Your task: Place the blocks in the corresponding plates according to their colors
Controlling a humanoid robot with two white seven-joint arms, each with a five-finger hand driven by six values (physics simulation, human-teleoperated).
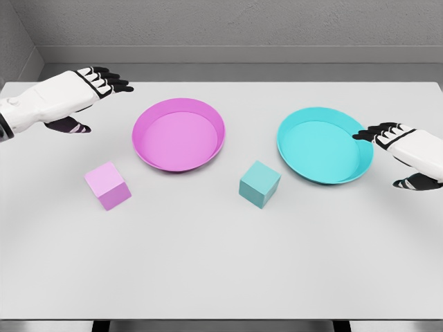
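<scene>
Both hands wide, empty. Pink block [108, 185] sits below left hand [83, 97]. Come straight down, pinch flat sides, lift to pink plate [149, 155] beside hand.

The surface [221, 270] looks like a smooth, matt white sheet, evenly lit and free of grain; the pink plate [178, 133] has a smooth plastic look with a soft sheen along its rim; the cyan plate [324, 144] is finished likewise, smooth and faintly glossy on its inner wall; the pink block [108, 185] and the teal block [259, 184] show flat, matt faces with crisp edges and no texture; the left hand [88, 88] and the right hand [398, 149] wear hard, smooth white shells with dull black fingers; the back wall [228, 28] appears rough grey, like concrete.
</scene>
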